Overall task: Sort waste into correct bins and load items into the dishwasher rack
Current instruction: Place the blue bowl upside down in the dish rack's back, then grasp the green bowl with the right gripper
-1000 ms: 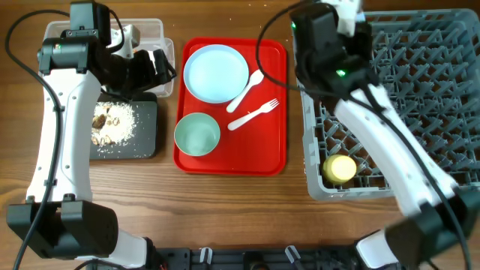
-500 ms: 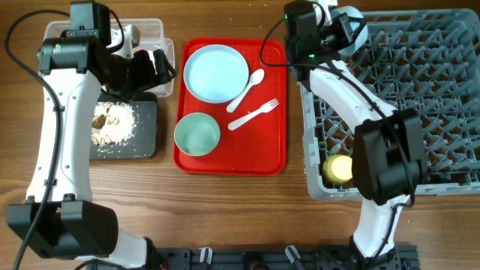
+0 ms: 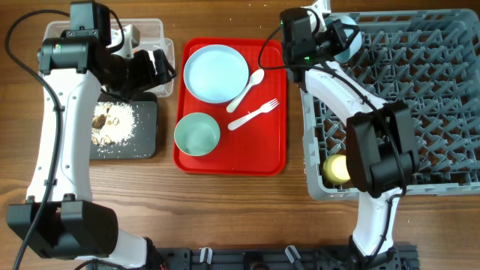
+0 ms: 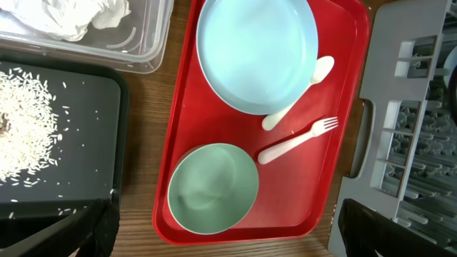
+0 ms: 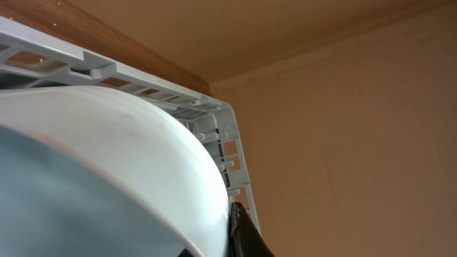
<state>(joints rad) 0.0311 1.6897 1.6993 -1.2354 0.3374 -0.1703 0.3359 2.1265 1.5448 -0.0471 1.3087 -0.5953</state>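
At the far left of the bench [image 3: 232, 214], a napkin [image 4: 78, 14] is seen in the tub [image 3: 154, 28], and scraps [image 3: 112, 120] are spread on the black tray [image 3: 148, 142] just before it. The left fingers [image 3: 157, 71] are held above these two bins, spread wide with nothing between them. Next along, on the red tray [image 3: 274, 154], the plate [image 3: 216, 72], spoon [image 3: 247, 88], fork [image 3: 255, 114] and green bowl [image 3: 197, 135] are not yet loaded. At the right, the blue bowl [image 3: 346, 41] is held at the far left corner of the rack [image 3: 427, 90]. The right fingers [image 3: 334, 34] are judged to be closed on its rim, though only one fingertip is shown in the wrist view, against the bowl. The cup [image 3: 339, 167] is already set in the rack's near left corner.

The step in hand is judged to be the seating of the blue bowl. It is best tipped on edge, its rim guided between two rows of pegs and kept off the rack wall, then lowered until its weight is borne by the pegs. Only then should the fingers be opened and the arm lifted straight up, so that the bowl is not dragged over
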